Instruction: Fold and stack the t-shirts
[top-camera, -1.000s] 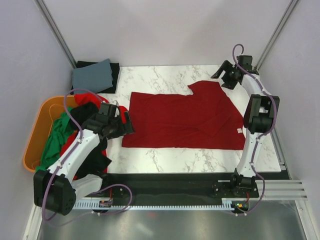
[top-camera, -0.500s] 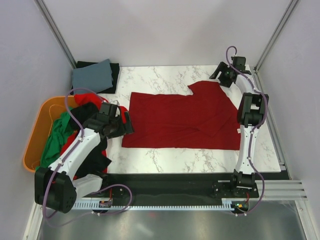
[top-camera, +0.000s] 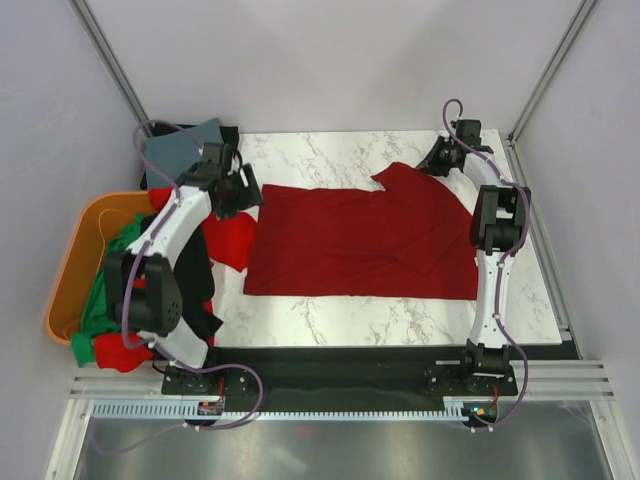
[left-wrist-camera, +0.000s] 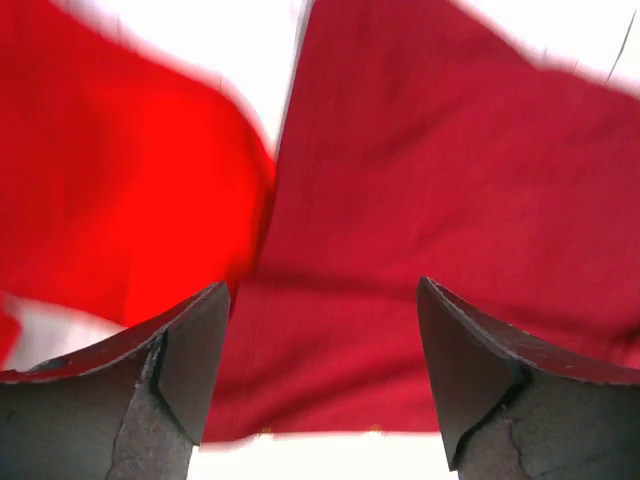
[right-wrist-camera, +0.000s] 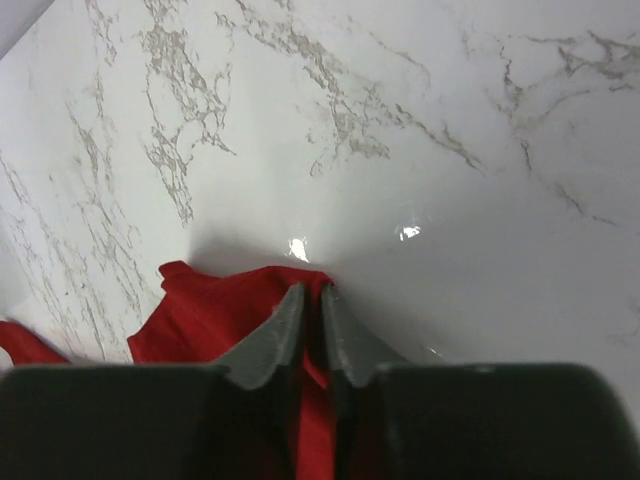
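A dark red t-shirt (top-camera: 370, 240) lies spread flat on the marble table. My right gripper (top-camera: 432, 163) is at its far right corner, and in the right wrist view the gripper (right-wrist-camera: 311, 292) is shut on a pinched fold of the dark red cloth (right-wrist-camera: 210, 320). My left gripper (top-camera: 248, 190) hovers over the shirt's far left corner. It is open (left-wrist-camera: 322, 285), with the dark red cloth (left-wrist-camera: 420, 180) below the fingers and nothing between them. A bright red t-shirt (left-wrist-camera: 120, 200) lies just to its left.
An orange tub (top-camera: 70, 270) at the left holds green (top-camera: 105, 290), black (top-camera: 195, 270) and bright red (top-camera: 232, 238) shirts that spill onto the table. A folded grey-blue and black stack (top-camera: 185, 150) sits at the far left corner. Frame posts stand at both far corners.
My left arm swung from the shirt's left edge up to its far left corner. My right gripper came down onto the far right corner and shut on the cloth.
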